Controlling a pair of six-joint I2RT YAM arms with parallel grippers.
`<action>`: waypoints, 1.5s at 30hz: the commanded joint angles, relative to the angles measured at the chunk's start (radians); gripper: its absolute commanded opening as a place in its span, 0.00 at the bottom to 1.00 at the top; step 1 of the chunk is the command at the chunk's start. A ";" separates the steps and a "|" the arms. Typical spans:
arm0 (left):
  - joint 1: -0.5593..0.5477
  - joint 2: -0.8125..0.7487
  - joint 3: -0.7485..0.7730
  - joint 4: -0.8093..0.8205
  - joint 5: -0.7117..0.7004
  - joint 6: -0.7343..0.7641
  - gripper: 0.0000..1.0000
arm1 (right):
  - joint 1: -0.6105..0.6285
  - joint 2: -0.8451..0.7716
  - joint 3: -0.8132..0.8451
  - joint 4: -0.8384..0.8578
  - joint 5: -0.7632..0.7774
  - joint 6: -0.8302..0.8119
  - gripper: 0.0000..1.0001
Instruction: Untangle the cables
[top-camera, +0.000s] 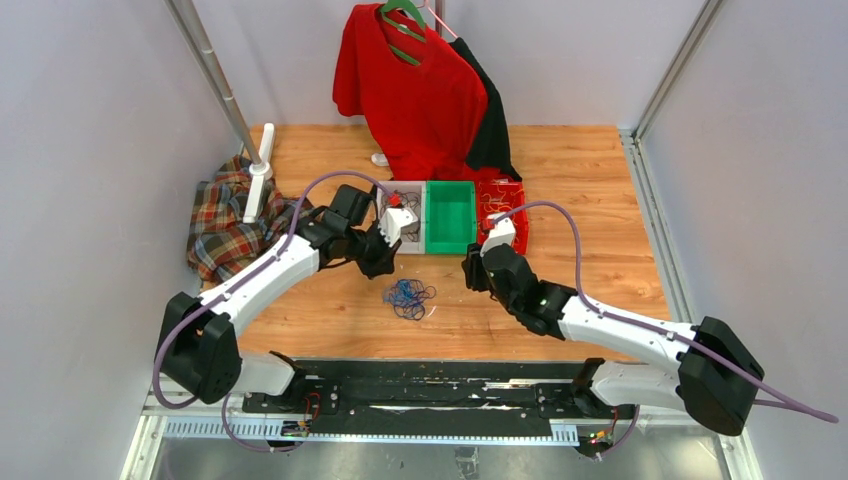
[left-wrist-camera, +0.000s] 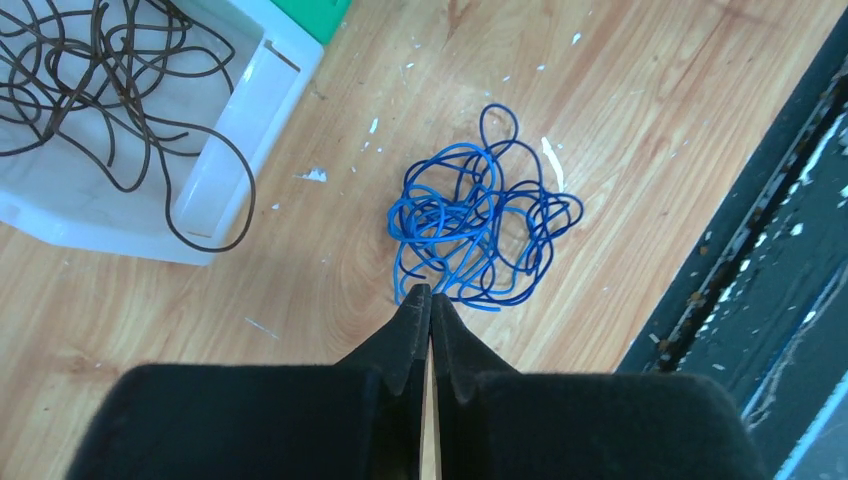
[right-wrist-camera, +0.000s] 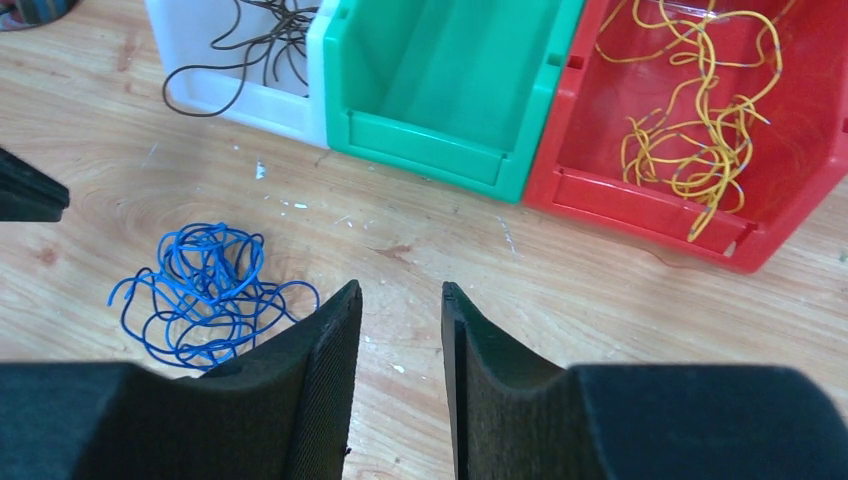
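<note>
The blue cables lie knotted on the table before the green bin, likely their destination. The left gripper is pinched tight above the tangle, holding nothing. The right gripper hangs half-open, holding nothing, ready to pull.

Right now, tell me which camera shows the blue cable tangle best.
The left wrist view: the blue cables lie mid-frame and large, with each loop distinct. The right wrist view shows them smaller, toward its lower left. The top view gives only a small, distant knot with no loops to tell apart.
</note>
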 joint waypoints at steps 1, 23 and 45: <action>0.002 -0.009 0.021 -0.024 0.033 -0.058 0.14 | 0.031 0.002 0.041 0.055 -0.004 -0.043 0.37; 0.002 0.117 -0.059 0.081 -0.015 -0.109 0.01 | 0.047 0.012 0.015 0.097 -0.032 -0.062 0.39; 0.002 -0.189 0.219 -0.329 0.149 0.117 0.01 | 0.107 0.104 0.153 0.287 -0.444 -0.188 0.61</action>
